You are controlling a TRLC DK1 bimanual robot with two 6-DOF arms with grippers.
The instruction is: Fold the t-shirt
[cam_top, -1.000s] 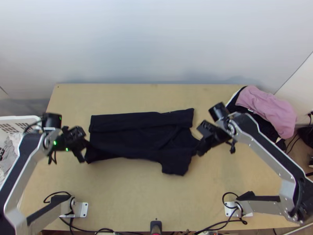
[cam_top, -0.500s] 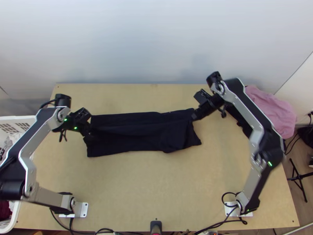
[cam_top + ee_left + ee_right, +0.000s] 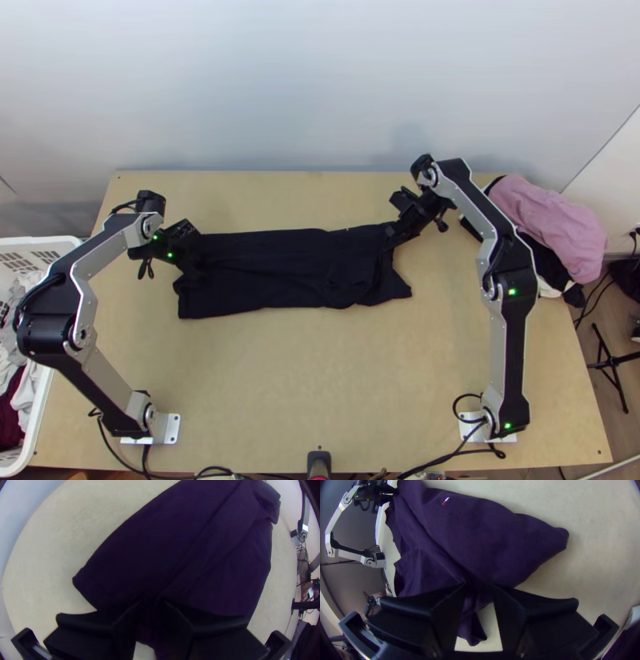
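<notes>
The dark t-shirt (image 3: 296, 268) lies across the table as a long strip, folded lengthwise, with some creases. At its left end in the top view is my left gripper (image 3: 194, 270); my right gripper (image 3: 390, 238) is at the upper right corner. The left wrist view has the left gripper (image 3: 152, 603) slightly open, cloth (image 3: 173, 546) lying between and beyond its fingers. The right gripper (image 3: 479, 586) in the right wrist view is parted a little wider, with a narrow bunched bit of the shirt (image 3: 486, 540) between its fingers.
Pink and dark clothes (image 3: 552, 224) are piled at the table's right edge. A white basket (image 3: 40, 416) with laundry stands at the left. Bare wood (image 3: 320, 384) lies between the shirt and the arms' bases.
Both grippers moved up the picture from the shirt's lower side, and its lower flap and sleeve were carried over, narrowing the shirt. Lately the left shifted slightly right and the right slightly left.
</notes>
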